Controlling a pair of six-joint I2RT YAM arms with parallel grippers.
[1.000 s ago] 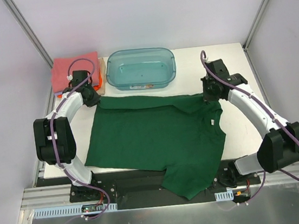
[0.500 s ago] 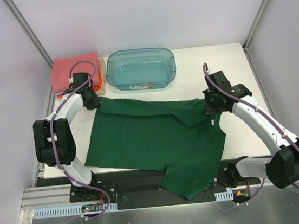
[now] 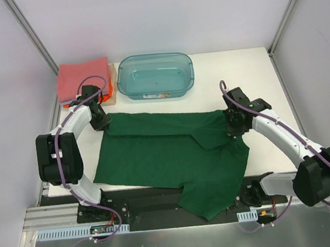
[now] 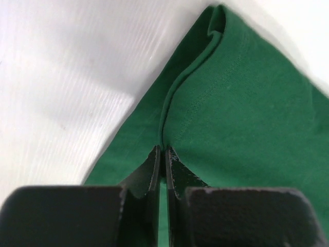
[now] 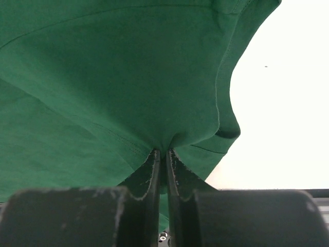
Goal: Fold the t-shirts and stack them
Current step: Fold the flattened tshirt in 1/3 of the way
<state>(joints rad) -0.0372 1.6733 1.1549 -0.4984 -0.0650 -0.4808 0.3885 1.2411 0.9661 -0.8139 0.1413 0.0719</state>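
Observation:
A dark green t-shirt [image 3: 168,153] lies spread across the table, one sleeve hanging over the near edge and its far edge folded toward me. My left gripper [image 3: 103,122] is shut on the shirt's far left corner [image 4: 175,103], pinching a fold of cloth. At the far right side my right gripper [image 3: 233,128] is shut on the green cloth [image 5: 128,77], which bunches between its jaws. A folded salmon-pink shirt [image 3: 81,78] sits on top of the stack at the back left, with an orange edge [image 3: 109,96] showing under it.
A translucent teal plastic bin [image 3: 155,75] stands at the back centre, just beyond the shirt. The frame's uprights rise at both back corners. Bare white table [image 3: 255,76] shows at the back right.
Both grippers have pulled the shirt's far edge toward me, so a folded strip now lies over the body. The right gripper has moved down and nearer, the left one slightly nearer.

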